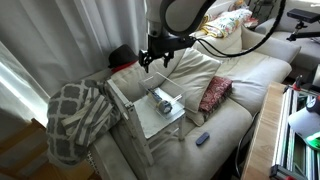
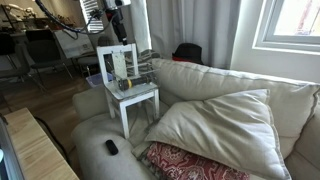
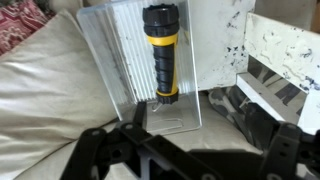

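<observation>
While the arm (image 1: 185, 15) hangs above the sofa (image 1: 245, 75), counts: one torch (image 3: 161, 50), one clear ribbed tray (image 3: 105, 70), one white chair (image 1: 128, 108), one red patterned pillow (image 1: 214, 94), one checked blanket (image 1: 75, 115), one small dark remote (image 1: 202, 138).
Torch look: slim and straight, with a yellow body, a black head and a black ribbed tail end.
Torch place: lying flat along the middle of the tray, which rests on the chair seat on top of the sofa cushions.
Pincer (image 3: 190, 128) opening: jaws spread wide.
Pincer hold: nothing between the fingers (image 3: 110, 150), which touch neither torch nor tray.
Pincer place: above the chair and clear of it in an exterior view (image 1: 155, 62); in the wrist view the torch's tail end lies just beyond the gap.
</observation>
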Available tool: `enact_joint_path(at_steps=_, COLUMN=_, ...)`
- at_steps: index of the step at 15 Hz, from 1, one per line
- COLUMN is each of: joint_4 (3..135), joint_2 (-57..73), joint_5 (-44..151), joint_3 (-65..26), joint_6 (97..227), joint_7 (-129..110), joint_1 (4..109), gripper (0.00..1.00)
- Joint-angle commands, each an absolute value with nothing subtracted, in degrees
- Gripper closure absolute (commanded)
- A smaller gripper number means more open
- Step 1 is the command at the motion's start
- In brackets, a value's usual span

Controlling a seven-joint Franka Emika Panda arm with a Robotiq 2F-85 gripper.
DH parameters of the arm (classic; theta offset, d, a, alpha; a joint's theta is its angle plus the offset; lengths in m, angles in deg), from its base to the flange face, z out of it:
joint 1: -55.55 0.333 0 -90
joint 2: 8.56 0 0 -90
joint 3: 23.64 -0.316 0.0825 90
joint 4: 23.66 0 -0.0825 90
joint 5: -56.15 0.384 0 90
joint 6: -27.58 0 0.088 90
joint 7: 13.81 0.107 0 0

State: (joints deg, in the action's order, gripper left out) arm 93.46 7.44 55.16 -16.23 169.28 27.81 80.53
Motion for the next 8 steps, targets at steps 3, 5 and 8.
enact_joint_path(at_steps=3, joint_4=93.65, joint_2=-2.82, joint_5=41.25, joint_3=-20.10, joint_6=145.24, joint_7=40.65, joint_1=77.27, gripper=0.00)
enact_joint_path(at_steps=5, joint_4=93.68, joint_2=-4.78, joint_5=41.56, joint_3=-22.86, joint_6=141.82, joint_7=39.27, joint_1=74.88, gripper=0.00)
enact_joint_path(at_steps=8, joint_4=91.85, joint_2=-4.08, joint_5=42.50, joint_3=-25.70, joint_6=141.76, joint_7=39.32, joint_1=71.85, gripper=0.00)
